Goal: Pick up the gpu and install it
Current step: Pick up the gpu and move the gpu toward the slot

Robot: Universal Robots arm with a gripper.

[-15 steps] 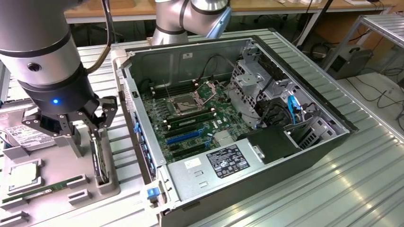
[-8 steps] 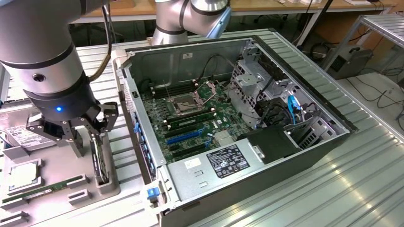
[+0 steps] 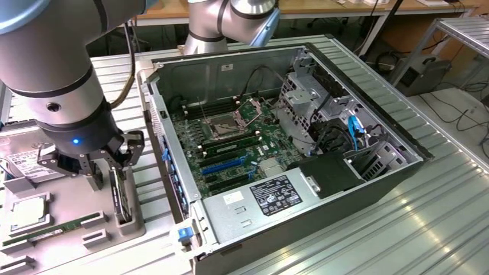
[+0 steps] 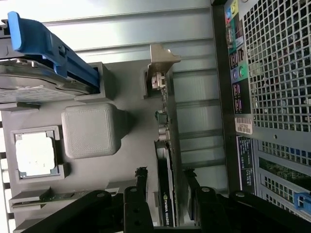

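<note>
The gpu (image 3: 121, 197) stands on its edge in a slot of the grey parts tray (image 3: 77, 252), at the exterior view's left of the open computer case (image 3: 397, 172). In the wrist view I look along the gpu (image 4: 166, 141): a thin dark card with its silver bracket (image 4: 162, 60) at the far end. My gripper (image 3: 109, 171) is lowered over the card. My gripper (image 4: 166, 182) is open, one black finger (image 4: 141, 182) on each side of the card with a small gap to each.
On the tray also lie a silver processor (image 4: 34, 153), a slim green memory stick (image 3: 54, 228) and a hard drive (image 3: 27, 163) with a blue carrier (image 4: 53, 48). Blue expansion slots (image 3: 221, 166) show on the motherboard. The case's rear panel (image 4: 277, 97) stands close beside the tray.
</note>
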